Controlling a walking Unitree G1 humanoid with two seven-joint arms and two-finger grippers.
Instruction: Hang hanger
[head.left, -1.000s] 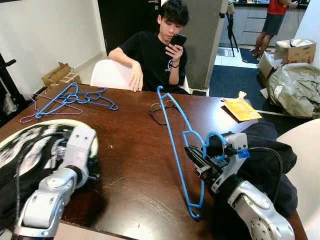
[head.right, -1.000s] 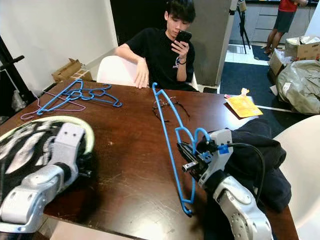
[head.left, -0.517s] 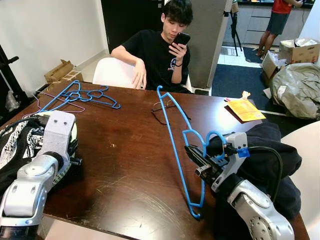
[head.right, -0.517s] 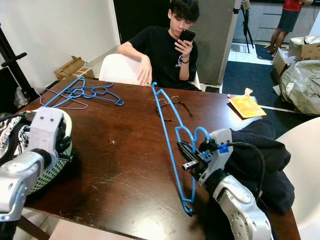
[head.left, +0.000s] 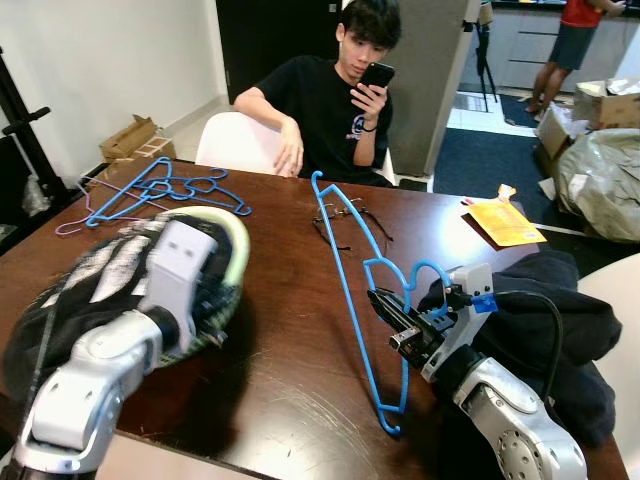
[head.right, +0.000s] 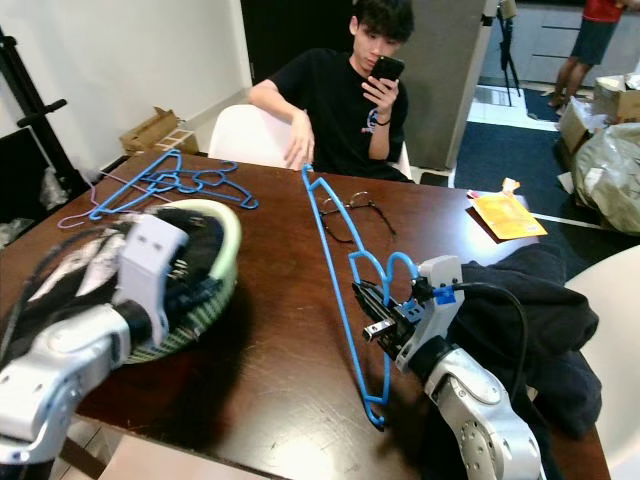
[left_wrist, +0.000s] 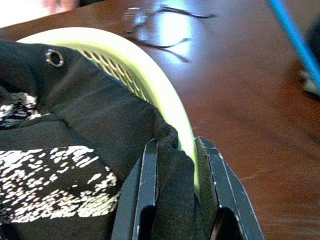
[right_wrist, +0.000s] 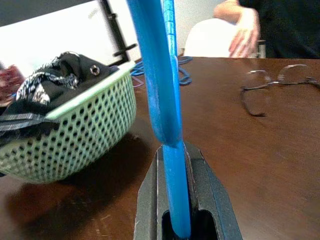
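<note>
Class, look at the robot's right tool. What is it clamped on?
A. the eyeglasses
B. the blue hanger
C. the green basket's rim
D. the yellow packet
B: the right tool has its two black fingers closed around the bar of the blue hanger, while the eyeglasses lie apart on the table.

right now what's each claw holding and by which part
The right claw is shut on the blue hanger, gripping its bar near the hook. The left claw is shut on the green basket, pinching its rim and the black cloth draped over it.
</note>
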